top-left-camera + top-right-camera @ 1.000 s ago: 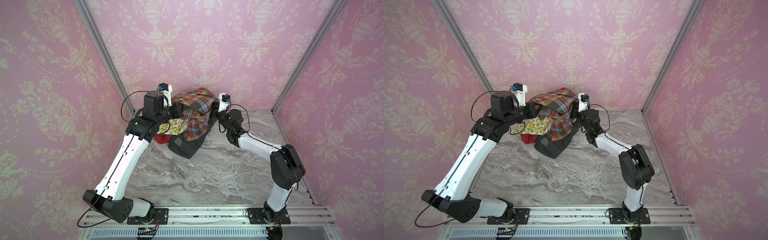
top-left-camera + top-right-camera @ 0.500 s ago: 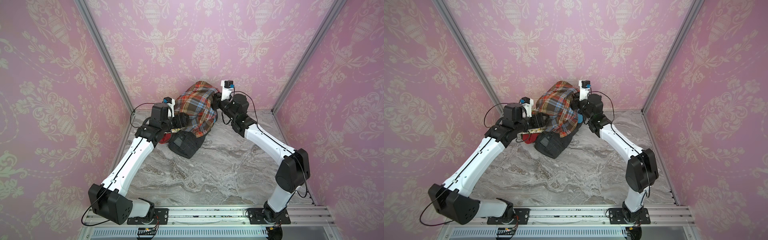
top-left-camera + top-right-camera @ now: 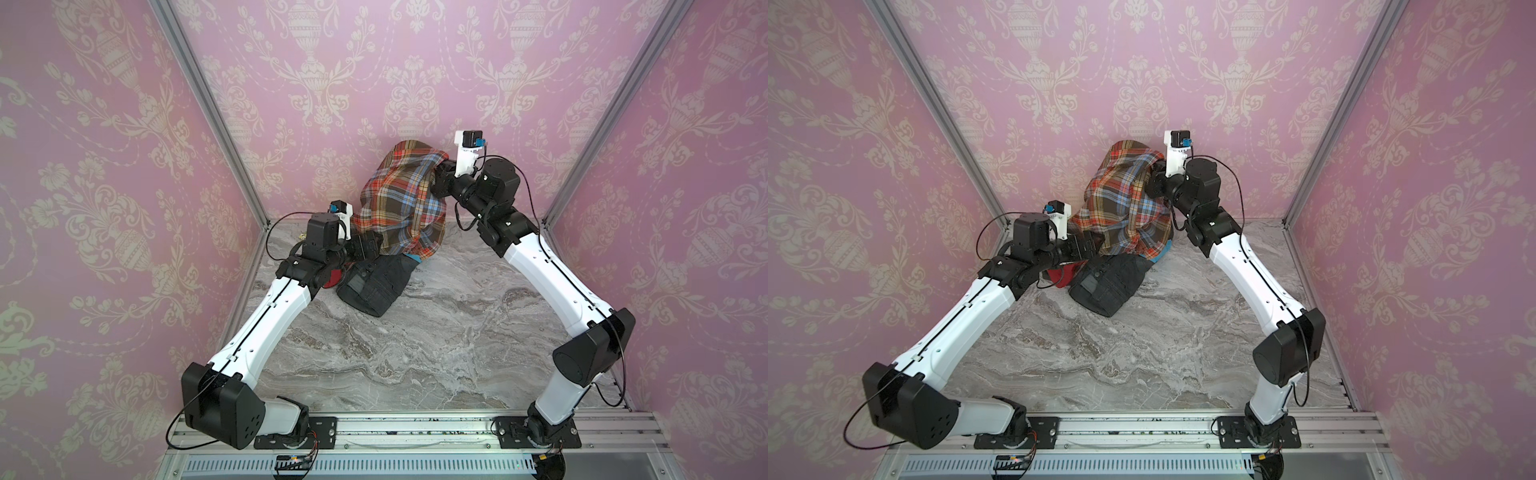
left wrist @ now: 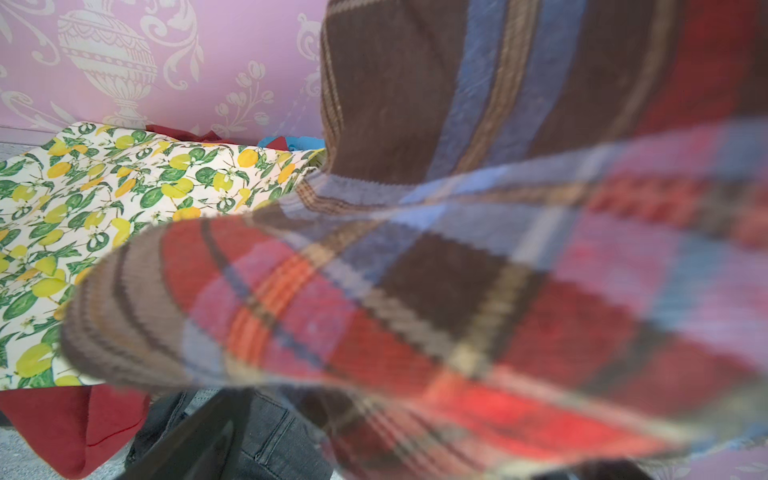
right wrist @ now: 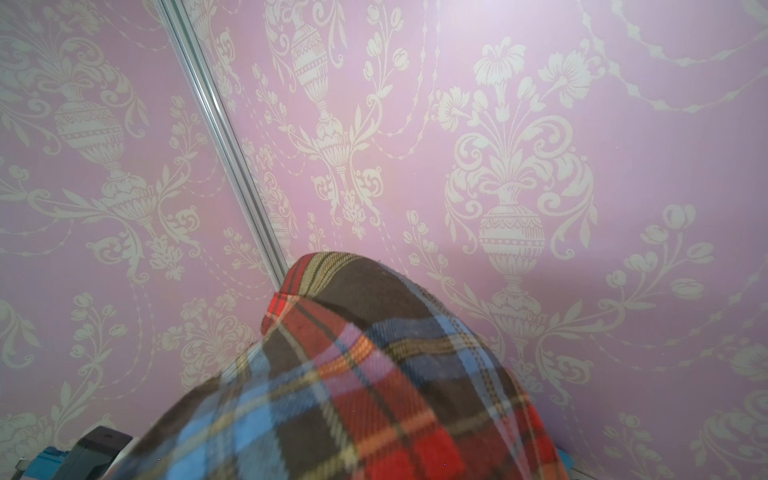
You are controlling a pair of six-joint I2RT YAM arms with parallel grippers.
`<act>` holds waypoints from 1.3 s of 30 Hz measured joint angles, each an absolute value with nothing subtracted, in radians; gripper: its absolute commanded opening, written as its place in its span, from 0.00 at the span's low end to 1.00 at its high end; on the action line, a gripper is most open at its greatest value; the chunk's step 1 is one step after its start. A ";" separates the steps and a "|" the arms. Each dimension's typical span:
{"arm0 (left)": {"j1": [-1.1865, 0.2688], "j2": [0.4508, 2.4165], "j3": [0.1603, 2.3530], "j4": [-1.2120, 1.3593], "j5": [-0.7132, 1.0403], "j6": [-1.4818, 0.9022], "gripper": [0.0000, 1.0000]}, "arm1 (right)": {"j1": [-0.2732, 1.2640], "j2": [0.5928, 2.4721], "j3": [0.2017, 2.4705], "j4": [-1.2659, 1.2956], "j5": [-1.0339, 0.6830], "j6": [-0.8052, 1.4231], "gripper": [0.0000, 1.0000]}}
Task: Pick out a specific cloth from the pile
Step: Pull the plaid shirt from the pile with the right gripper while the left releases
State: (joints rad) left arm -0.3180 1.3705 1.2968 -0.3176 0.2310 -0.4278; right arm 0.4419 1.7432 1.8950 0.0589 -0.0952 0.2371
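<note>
The plaid cloth (image 3: 399,203) (image 3: 1125,208) hangs bunched, lifted off the pile at the back wall. Its top is gathered at my right gripper (image 3: 439,176) (image 3: 1156,176), which is shut on it; the fingers are buried in fabric in the right wrist view (image 5: 353,395). My left gripper (image 3: 370,248) (image 3: 1087,245) sits low at the cloth's lower left edge, open, with one dark finger (image 4: 199,440) showing and plaid (image 4: 457,291) draped loosely over it. The pile below shows lemon-print (image 4: 104,208), dark red (image 3: 330,279) (image 4: 70,428), black-grey denim (image 3: 374,286) (image 4: 270,440) and a sliver of blue (image 3: 411,259).
The pink patterned back wall (image 3: 382,83) stands right behind the lifted cloth. Aluminium corner posts (image 3: 216,116) (image 3: 602,124) flank it. The marble table (image 3: 415,345) stretches toward the front rail (image 3: 395,428).
My left gripper let go of the plaid cloth, opened and dropped lower by the pile. The right arm carried the cloth up toward the back wall. The lemon print went under cover in the top views.
</note>
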 measured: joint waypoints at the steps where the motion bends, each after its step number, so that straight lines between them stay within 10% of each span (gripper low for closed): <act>1: -0.318 1.370 1.296 -0.313 0.231 -0.428 0.99 | 0.441 1.743 1.907 0.044 -0.093 0.237 0.00; 39: -0.443 1.575 1.262 -0.226 0.297 -0.397 0.99 | 0.034 1.496 1.945 -0.302 0.015 0.200 0.00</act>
State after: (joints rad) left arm -0.4435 1.5753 1.2621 -0.2260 0.2970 -0.3965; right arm 0.0341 1.4963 1.9450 -0.3016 0.0154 0.2001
